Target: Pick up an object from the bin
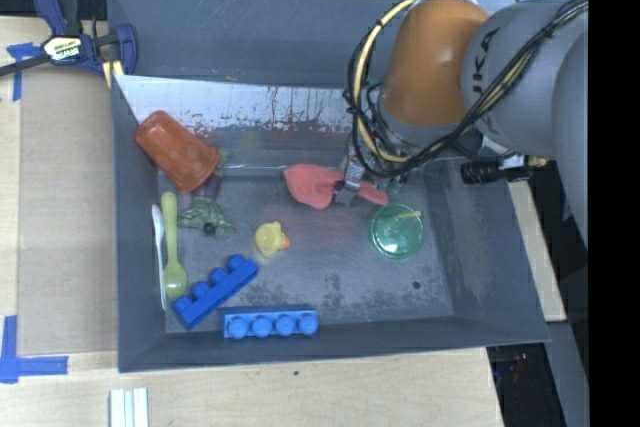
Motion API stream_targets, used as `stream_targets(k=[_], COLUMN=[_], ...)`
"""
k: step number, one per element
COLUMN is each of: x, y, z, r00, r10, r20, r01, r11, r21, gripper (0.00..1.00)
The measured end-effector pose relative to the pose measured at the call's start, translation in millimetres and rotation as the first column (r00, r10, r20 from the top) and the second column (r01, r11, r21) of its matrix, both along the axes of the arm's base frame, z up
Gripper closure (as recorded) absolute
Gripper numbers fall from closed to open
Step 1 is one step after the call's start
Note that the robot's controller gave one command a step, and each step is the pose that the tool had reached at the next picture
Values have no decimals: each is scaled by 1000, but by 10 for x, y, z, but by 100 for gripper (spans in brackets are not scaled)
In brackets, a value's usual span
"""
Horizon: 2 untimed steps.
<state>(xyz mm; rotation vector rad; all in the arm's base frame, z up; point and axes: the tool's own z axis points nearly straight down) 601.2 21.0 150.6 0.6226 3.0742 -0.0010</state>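
The grey bin [300, 25] is holding two blue bricks [215, 290] along its near side, one orange-red cup [177, 150], one yellow-green spoon [172, 255], one small dark-green figure [207, 218], one small yellow toy [270, 238], one green round lid [397, 230] and one pink lumpy thing [308, 185]. The arm [520, 75] is reaching in from the right, wrist bending downward, with the tool [352, 185] touching the pink thing's right end mid-bin. Whether the tool is open or closed cannot be told.
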Motion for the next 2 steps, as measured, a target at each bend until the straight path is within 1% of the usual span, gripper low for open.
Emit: stream_targets(k=[1,2], x=[-94,-107], y=[-207,-200], z=[752,1206], r00=[1000,1000], r10=[-20,-5], r20=[-2,0], r01=[20,5], r11=[1000,1000], r21=[0,-1], gripper=[100,100])
